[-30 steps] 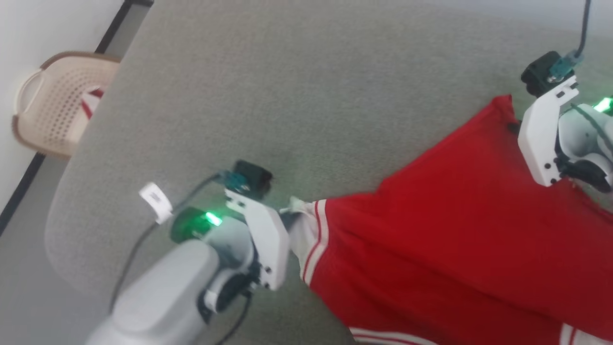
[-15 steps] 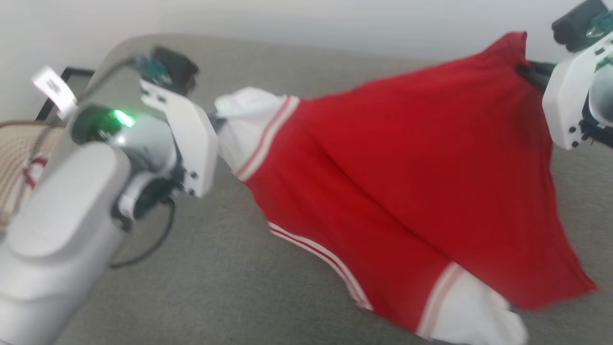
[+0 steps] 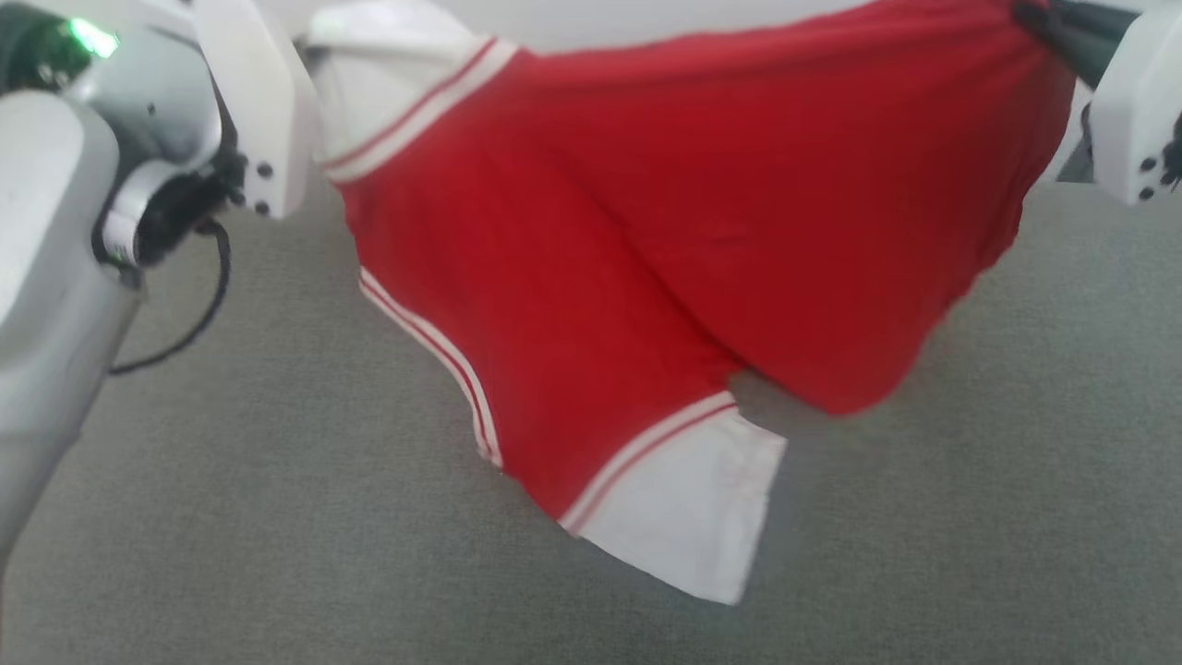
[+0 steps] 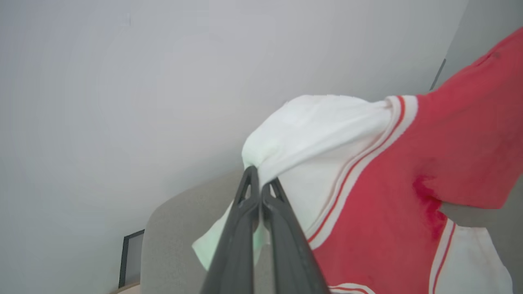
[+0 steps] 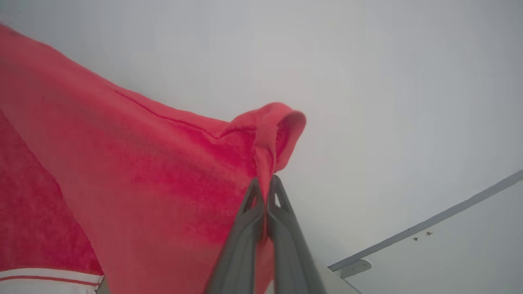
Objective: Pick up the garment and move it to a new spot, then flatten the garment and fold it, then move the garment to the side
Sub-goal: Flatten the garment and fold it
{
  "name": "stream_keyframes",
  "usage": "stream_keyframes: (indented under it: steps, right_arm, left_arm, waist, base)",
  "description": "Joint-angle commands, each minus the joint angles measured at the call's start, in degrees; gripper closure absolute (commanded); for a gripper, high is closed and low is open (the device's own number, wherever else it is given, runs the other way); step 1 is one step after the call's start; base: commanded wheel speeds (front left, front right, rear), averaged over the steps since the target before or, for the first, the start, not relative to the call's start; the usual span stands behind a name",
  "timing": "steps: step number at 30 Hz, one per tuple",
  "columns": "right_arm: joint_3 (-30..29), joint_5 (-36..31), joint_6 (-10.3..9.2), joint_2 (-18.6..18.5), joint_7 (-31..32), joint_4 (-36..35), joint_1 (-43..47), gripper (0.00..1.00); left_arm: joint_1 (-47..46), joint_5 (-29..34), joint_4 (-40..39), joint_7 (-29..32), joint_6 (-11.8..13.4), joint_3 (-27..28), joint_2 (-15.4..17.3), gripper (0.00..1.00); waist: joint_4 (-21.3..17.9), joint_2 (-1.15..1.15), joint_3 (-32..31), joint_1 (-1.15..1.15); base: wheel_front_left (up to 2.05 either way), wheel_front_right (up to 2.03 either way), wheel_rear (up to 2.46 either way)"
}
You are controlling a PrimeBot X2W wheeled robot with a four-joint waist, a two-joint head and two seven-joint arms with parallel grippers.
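Showing the garment (image 3: 646, 231) lifted clear above the grey tabletop (image 3: 277, 517), spread wide as a sheet between two raised end effectors. Showing, high over the tabletop's left part, the left end effector (image 4: 257, 175) with its two dark fingers pressed together on a bunched corner of a white panel (image 4: 318, 122), pinching the cloth at the very tips. Showing, high over the tabletop's right part, the right end effector (image 5: 265, 183) likewise closed tight on a gathered fold of the red edge, with a small loop of cloth standing above the fingertips. Marking the upper edge of the garment as taut and roughly level over the tabletop, with the red body sagging below it in a broad belly. Marking red-and-white striped trim (image 3: 434, 351) along a curved opening and at the seam of each white panel. Placing a second white panel (image 3: 683, 526) at the lowest point, close over the middle of the tabletop, with a soft shadow beneath; contact with the tabletop not determinable. Placing the pale left forearm (image 3: 37, 277), a green indicator light (image 3: 90, 37) and a loose black cable (image 3: 199, 314) over the tabletop's left part. Backing the tabletop with a plain pale wall (image 4: 102, 81).
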Motion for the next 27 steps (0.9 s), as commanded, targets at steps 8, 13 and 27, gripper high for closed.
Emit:
stream_keyframes:
  steps: [8,13,27]
  right_arm:
    - [-5.2,-5.1,-0.09,3.9,-3.1,6.7,-2.6,1.00]
    - [-8.3,-10.1,-0.10,7.9,-8.3,13.4,-7.0,1.00]
    - [-17.6,-28.0,-0.10,18.0,-26.2,32.6,-16.4,1.00]
  left_arm:
    - [-11.5,6.3,8.6,-9.1,-1.4,-0.5,-4.5,1.00]
    - [-20.2,10.5,15.3,-17.9,-0.7,0.1,-7.5,1.00]
    - [-35.0,17.6,28.3,-43.9,2.0,0.9,-13.3,1.00]
  waist:
    - [-1.8,0.00,6.0,0.00]
    - [-2.7,0.00,11.7,0.00]
    - [-1.4,0.00,19.5,0.00]
  base:
    - [0.00,0.00,0.00]
    - [0.00,0.00,0.00]
    - [0.00,0.00,0.00]
